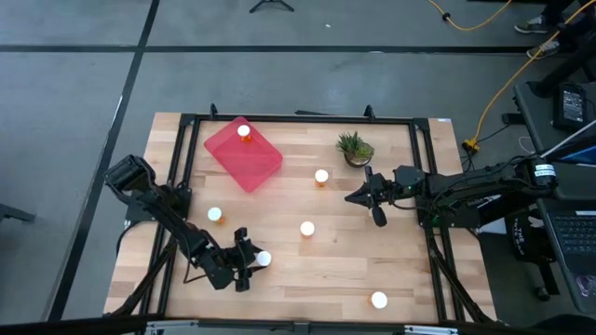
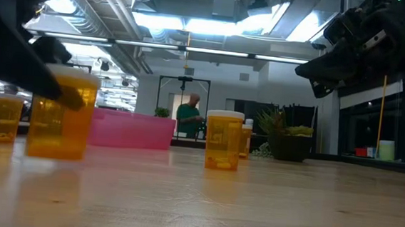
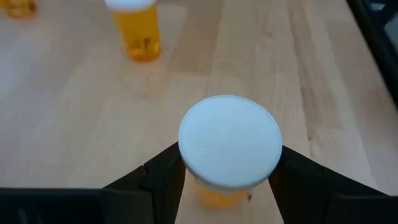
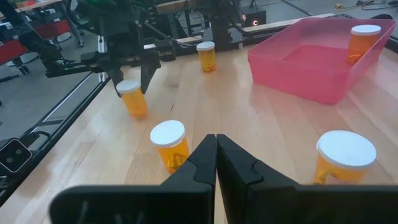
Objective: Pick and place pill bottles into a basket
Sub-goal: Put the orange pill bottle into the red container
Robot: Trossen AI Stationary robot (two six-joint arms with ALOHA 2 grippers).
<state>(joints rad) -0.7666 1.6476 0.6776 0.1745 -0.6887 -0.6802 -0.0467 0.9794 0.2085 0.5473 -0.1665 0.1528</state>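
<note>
My left gripper (image 1: pixel 255 260) is near the table's front left, shut on an orange pill bottle with a white cap (image 3: pixel 229 140). The same bottle shows in the low view (image 2: pixel 60 118). My right gripper (image 1: pixel 357 196) hangs shut above the table, right of centre, with nothing in it (image 4: pixel 216 155). The red-pink basket (image 1: pixel 251 160) lies at the far left, and one bottle (image 1: pixel 244 133) stands in its far corner. More bottles stand upright on the wood (image 1: pixel 215 215), (image 1: pixel 307 229), (image 1: pixel 321 177), (image 1: pixel 378 300). My left gripper pinches the bottle's orange body just under the cap (image 3: pixel 205 194) between its two fingers, one on each side. The fingers (image 4: pixel 149 68) slant down at it from the table's left. The bottle is upright, and its base (image 2: pixel 55 153) is just off the table.
A small potted plant (image 1: pixel 355 149) stands at the far right of the wood, close to my right arm. A black frame (image 1: pixel 298 119) runs around the table's edges. A person (image 2: pixel 188 116) is far off in the room behind.
</note>
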